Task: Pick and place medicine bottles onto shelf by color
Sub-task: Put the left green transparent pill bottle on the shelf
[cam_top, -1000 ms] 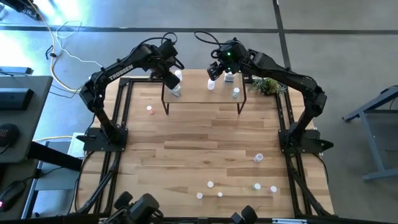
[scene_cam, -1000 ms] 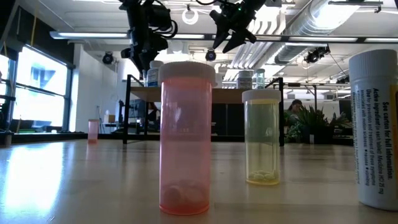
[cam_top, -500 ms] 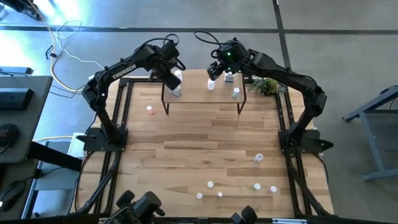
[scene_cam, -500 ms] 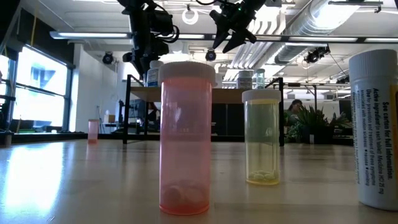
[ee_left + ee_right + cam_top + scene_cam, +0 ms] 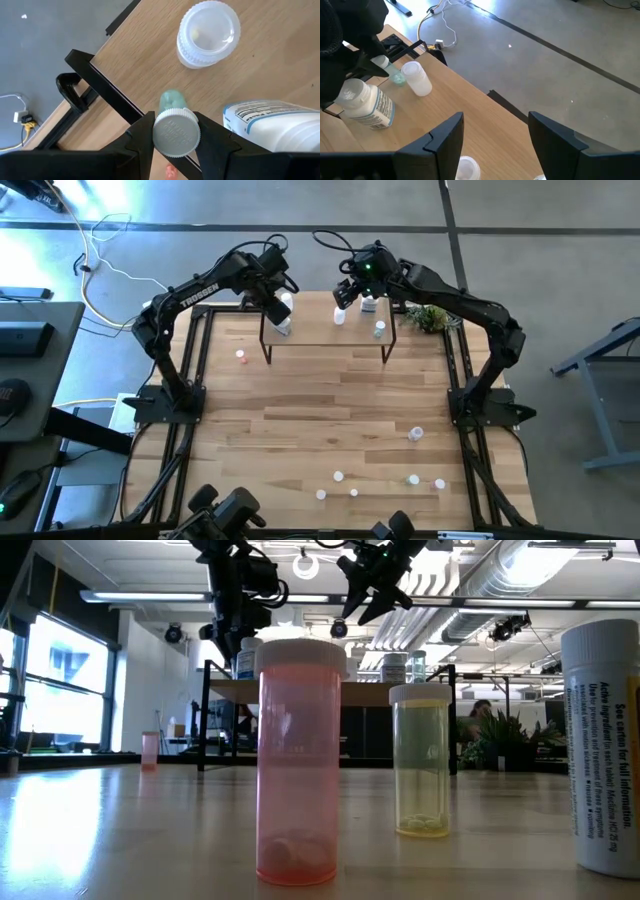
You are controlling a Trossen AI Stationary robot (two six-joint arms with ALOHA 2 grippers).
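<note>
Left gripper over the left end of the low light-wood shelf on thin black legs, clenched on a small pale-green translucent bottle with a white ribbed cap, cap pinched between both dark fingers. Bottle upright on the board just inside the shelf's left edge, above the black leg frame. Just beside it on the shelf: a large white bottle with a printed label and a smaller white plastic bottle seen cap-on, both near the left end.

Right gripper above the shelf's far edge toward the right end, fingers spread apart, grasping nothing. Below it, a white-capped bottle on the shelf board.

On the big wooden tabletop: a pink bottle left of the shelf, one lone bottle near the right edge, several more along the near edge. From table height, a tall pink translucent bottle, a shorter yellow translucent bottle and a white labelled bottle close up along that near edge.
</note>
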